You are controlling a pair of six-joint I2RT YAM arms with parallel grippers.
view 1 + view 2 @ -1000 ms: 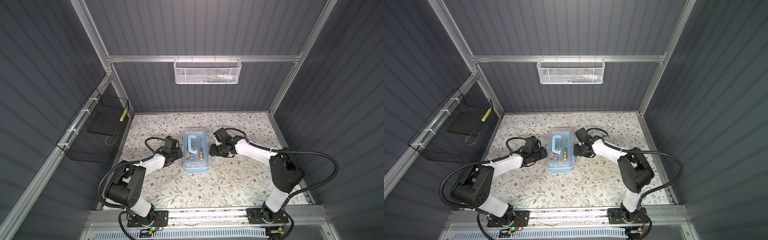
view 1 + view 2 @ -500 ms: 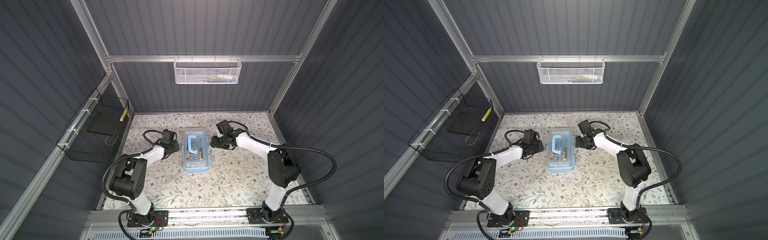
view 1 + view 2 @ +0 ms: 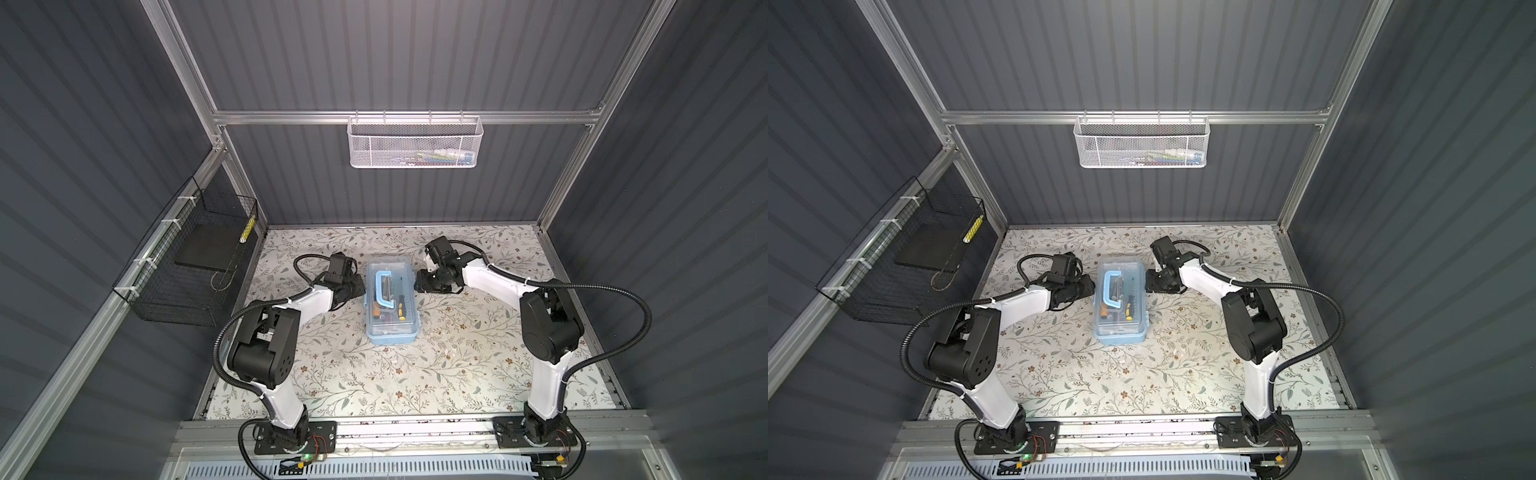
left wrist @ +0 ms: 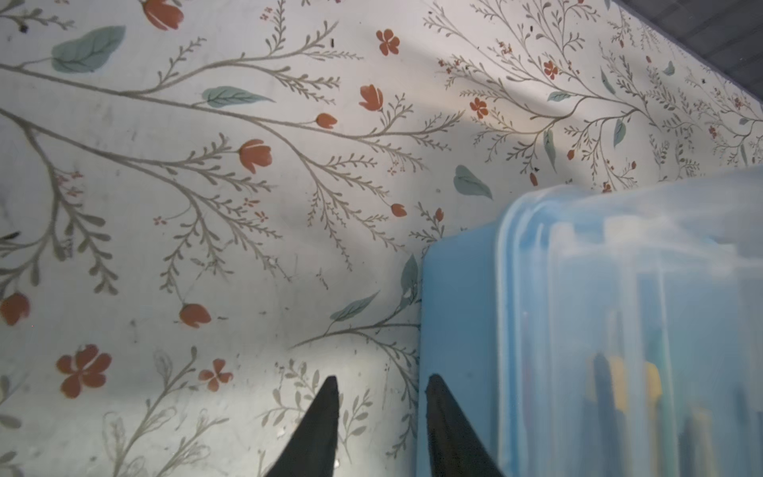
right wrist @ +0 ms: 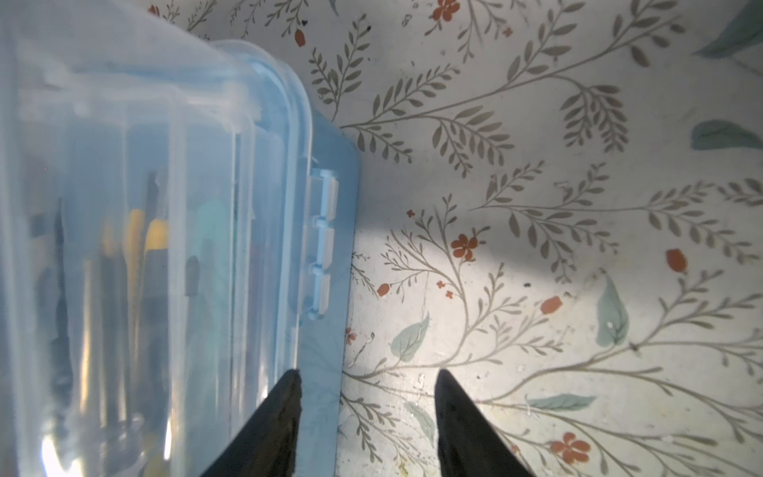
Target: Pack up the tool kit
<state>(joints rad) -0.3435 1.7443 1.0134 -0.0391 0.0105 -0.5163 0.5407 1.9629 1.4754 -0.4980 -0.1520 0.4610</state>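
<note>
Both arms low, elbows bent, reaching inward; left gripper (image 4: pixel 380 378) jaws parted, nothing between; right gripper (image 5: pixel 367 371) parted wider.

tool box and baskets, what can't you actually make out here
- Tools in the tool box: blurred through the clear lid in both wrist views.
- White basket contents: too small behind the mesh in both top views.
- Left fingers: cut off by the wrist view's edge; box contact unclear.

Left gripper (image 3: pixel 360 286), right gripper (image 3: pixel 417 283) seemingly nearer box (image 3: pixel 391 332).
</note>
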